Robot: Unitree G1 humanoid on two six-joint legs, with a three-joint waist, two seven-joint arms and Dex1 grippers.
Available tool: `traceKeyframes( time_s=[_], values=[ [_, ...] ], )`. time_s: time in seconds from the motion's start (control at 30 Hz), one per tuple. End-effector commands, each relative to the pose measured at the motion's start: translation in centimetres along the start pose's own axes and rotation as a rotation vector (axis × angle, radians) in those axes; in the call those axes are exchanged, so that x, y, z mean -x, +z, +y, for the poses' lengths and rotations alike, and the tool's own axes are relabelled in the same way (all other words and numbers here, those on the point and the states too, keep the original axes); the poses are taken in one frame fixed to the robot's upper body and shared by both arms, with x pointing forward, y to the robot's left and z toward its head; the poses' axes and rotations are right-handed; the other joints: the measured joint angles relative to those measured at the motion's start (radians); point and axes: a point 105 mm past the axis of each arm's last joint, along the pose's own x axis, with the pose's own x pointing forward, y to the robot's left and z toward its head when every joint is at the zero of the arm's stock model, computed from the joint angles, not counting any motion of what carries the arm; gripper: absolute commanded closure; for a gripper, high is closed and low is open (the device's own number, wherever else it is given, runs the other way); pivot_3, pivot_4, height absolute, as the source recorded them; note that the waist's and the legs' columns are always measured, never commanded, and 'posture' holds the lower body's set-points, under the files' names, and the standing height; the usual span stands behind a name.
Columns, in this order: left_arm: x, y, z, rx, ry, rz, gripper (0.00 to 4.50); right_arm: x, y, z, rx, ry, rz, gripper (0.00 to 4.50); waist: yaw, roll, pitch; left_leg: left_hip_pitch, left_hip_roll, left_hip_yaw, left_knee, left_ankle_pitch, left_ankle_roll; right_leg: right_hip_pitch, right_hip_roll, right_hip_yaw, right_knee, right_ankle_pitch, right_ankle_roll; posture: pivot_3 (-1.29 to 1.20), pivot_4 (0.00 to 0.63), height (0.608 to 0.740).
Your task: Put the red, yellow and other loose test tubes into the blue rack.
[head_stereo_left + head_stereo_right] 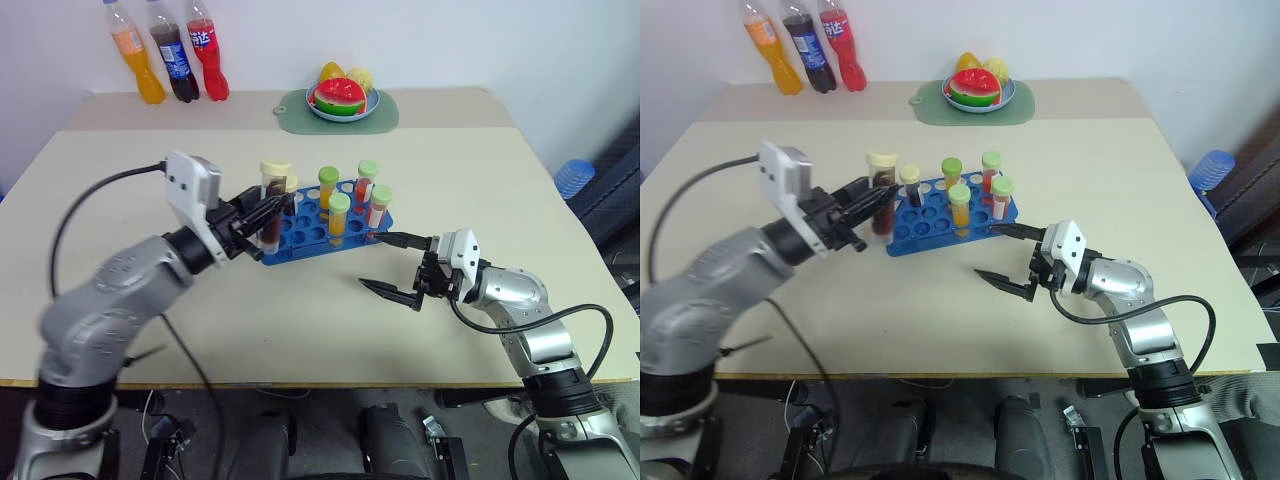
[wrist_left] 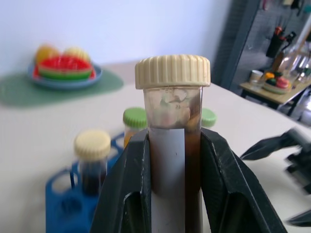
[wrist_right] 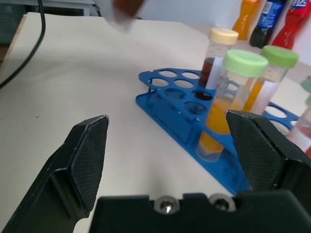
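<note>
Looking down, head views: left gripper (image 1: 268, 215) is clamped on a dark brown tube with cream cap (image 1: 274, 190), held upright at the left end of the blue rack (image 1: 300, 232) on the table (image 1: 300, 320); right gripper (image 1: 393, 266) hangs just right of the rack, fingers wide apart, holding nothing; five capped tubes stand in the rack.
Left wrist view: both fingers (image 2: 131, 189) press the brown tube's sides; a white label runs down its front; another cream-capped tube (image 2: 91, 158) stands in the rack behind.
Right wrist view: spread fingers (image 3: 87, 155) frame an orange-filled, green-capped tube (image 3: 228, 102) in the rack's near row.
</note>
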Motion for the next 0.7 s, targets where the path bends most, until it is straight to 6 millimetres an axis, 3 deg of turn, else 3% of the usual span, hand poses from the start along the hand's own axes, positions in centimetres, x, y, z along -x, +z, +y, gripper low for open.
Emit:
traceKeyframes(
  time_s=[0.03,0.23,0.37,0.57,0.7],
  values=[
    [-1.1,-1.6,0.0,-0.235,0.038,-0.094,3.72,0.4,1.3,-0.8,0.044,-0.029,-0.031,0.22,0.0,0.0,0.0,0.0,0.0,0.0,0.0,0.0,0.0,0.0,0.0,0.0,0.0,0.0,0.0,0.0,0.15,0.74],
    [-2.9,-5.1,-0.2,-0.311,0.101,-0.145,3.72,1.6,1.5,-1.2,0.055,-0.051,-0.003,0.22,0.0,-0.001,0.0,-0.001,-0.001,-0.001,0.001,-0.003,0.005,0.0,-0.001,-0.001,0.0,0.0,0.001,0.0,0.15,0.74],
    [-3.8,-8.0,-0.5,-0.253,0.132,-0.114,3.72,2.1,1.5,-1.2,0.057,-0.058,0.013,0.22,0.0,0.0,0.0,-0.001,-0.001,-0.001,0.002,-0.003,0.005,0.0,-0.001,-0.001,0.0,0.001,0.001,0.0,0.15,0.74],
    [-4.1,-9.5,-1.7,-0.196,0.097,-0.129,3.72,2.5,1.7,-1.3,0.062,-0.064,0.027,0.22,-0.002,0.0,0.0,0.0,0.0,-0.001,0.002,-0.003,0.005,0.0,-0.001,-0.001,0.002,0.0,0.001,0.0,0.15,0.74],
    [-4.1,-10.3,-1.3,-0.139,0.12,-0.121,3.72,2.5,1.8,-1.3,0.061,-0.066,0.028,0.22,0.002,0.0,0.0,0.0,-0.001,-0.001,0.003,-0.003,0.006,0.001,-0.001,-0.001,0.001,0.0,0.002,0.0,0.15,0.74]
  ],
)
